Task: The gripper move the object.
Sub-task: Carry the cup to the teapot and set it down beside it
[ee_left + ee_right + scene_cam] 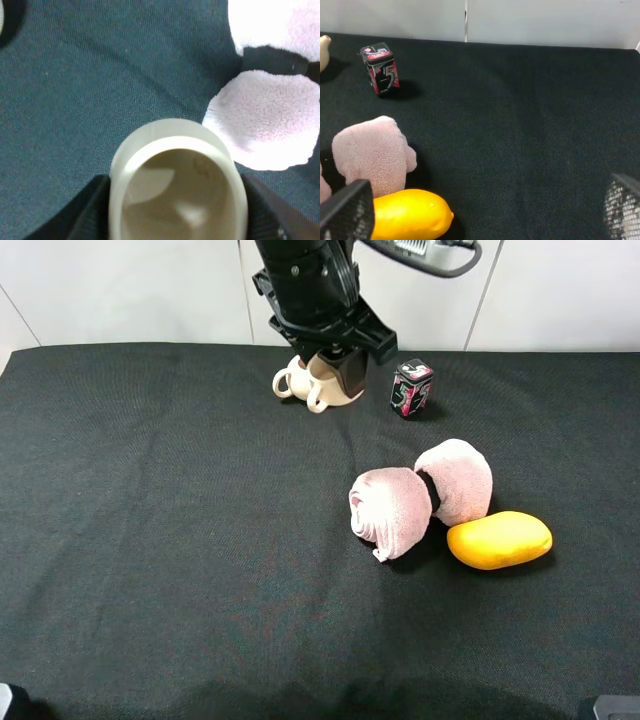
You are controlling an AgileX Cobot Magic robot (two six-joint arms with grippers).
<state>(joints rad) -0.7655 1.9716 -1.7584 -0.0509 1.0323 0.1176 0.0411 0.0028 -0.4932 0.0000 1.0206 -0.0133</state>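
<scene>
**Exterior high view.** We find the left gripper [335,368] at the far edge of the table [150,540], closed over the cup [330,392]. The cup overlaps the teapot [291,378] in this view, and the box [411,388] is near on its other side. The earmuffs [420,500] and the yellow fruit [500,540] lie well apart from it, toward the near edge. We cannot tell from this view whether the cup is clear of the table.

**Left wrist view.** The cup [175,195] fills the space between the two black fingers [85,217], which bear on its outer wall from either side. We judge the grasp complete and the carry to be the step in hand. The cup is cream outside and dull brown inside, with a thick rounded rim. The surface looks smooth, so we expect it to slip if the hold slackens. Its handle does not show here. The earmuffs [265,117] lie beyond it.

The next move calls for the following:
- Keep the cup clear of the teapot during any sideways travel.
- Keep the jaws firm.
- Set down on bare table, away from the box and earmuffs.

**Right wrist view.** The right gripper [485,212] stands wide open and holds nothing. The cup is not in this view.
</scene>
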